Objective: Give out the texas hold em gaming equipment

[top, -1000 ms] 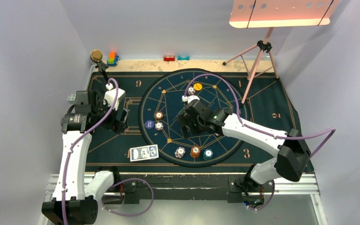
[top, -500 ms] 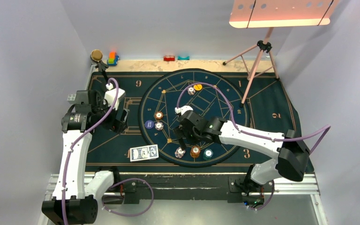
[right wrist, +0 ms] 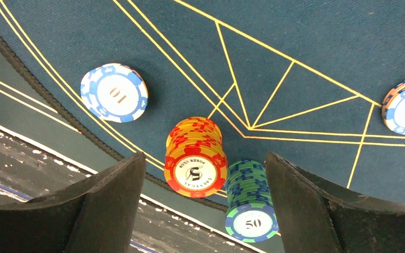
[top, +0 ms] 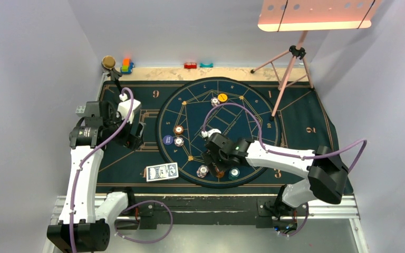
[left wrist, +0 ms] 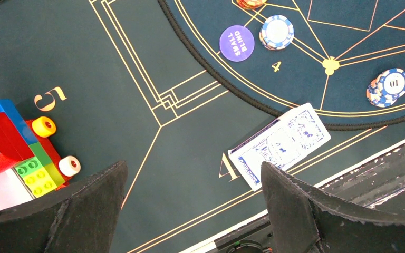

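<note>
Claw of right arm open over orange chips

Right claw (top: 215,164) hung low over the near rim of the round mat (top: 190,105), jaws spread and nothing gripped. Wrist view: the orange chip stack (right wrist: 195,158) stood between the two fingers (right wrist: 111,211) and touched neither. The teal chip stack (right wrist: 249,203) stood just beside it. Its edge was hidden behind the other finger, so contact could not be told. The white chip stack (right wrist: 114,92), marked 10, sat on the mat outside the jaws and apart from the orange one.

Left claw (left wrist: 193,166) hovered above the dark cloth of the worktop (top: 316,113), off the mat's left side, jaws wide apart and empty. Seen below it:
- Playing cards (left wrist: 279,145) lay in a squared pile, blue-patterned back up, on the cloth just outside the mat rim, near the worktop's near edge.
- The purple button disc (left wrist: 237,43), lettered SMALL BLIND, lay flat on the mat just beside a second white stack (left wrist: 277,31).
- Toy blocks (left wrist: 16,147) sat close by one finger.

The orange button disc (top: 222,97) lay on the far part of the mat, well apart from both claws.
</note>
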